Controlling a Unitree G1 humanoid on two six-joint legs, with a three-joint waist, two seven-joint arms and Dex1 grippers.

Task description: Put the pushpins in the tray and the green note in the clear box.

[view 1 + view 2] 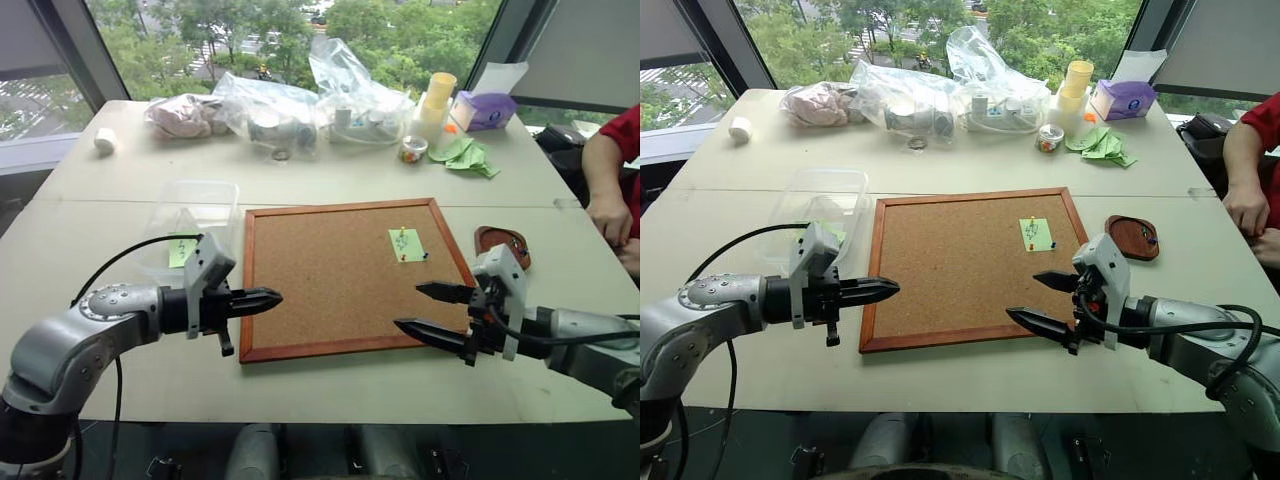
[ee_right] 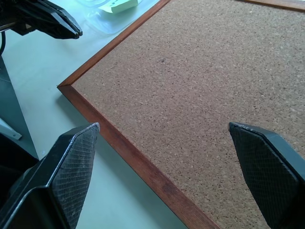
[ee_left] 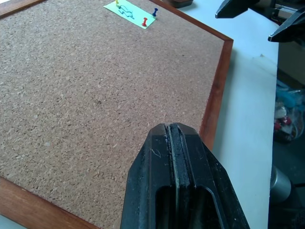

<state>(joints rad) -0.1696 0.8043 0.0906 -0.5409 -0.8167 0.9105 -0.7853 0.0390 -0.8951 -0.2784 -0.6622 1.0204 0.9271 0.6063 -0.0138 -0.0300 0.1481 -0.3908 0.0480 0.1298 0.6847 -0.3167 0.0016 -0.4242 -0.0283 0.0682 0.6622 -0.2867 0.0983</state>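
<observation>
3 pushpins (image 1: 402,235) fix the green note (image 1: 406,245) to the corkboard's (image 1: 330,280) far right part, ahead of the spread-jawed, empty right gripper (image 1: 432,309), farther than the clenched left gripper (image 1: 268,297); tray (image 1: 503,246) just right.

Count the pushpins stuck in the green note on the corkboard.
3 pushpins: yellow at one edge of the green note, red near the opposite edge, blue by its corner.

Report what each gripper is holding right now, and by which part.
Nothing is held. The left gripper is shut on nothing at the corkboard's near left edge; the right gripper hangs open over its near right corner.
</observation>
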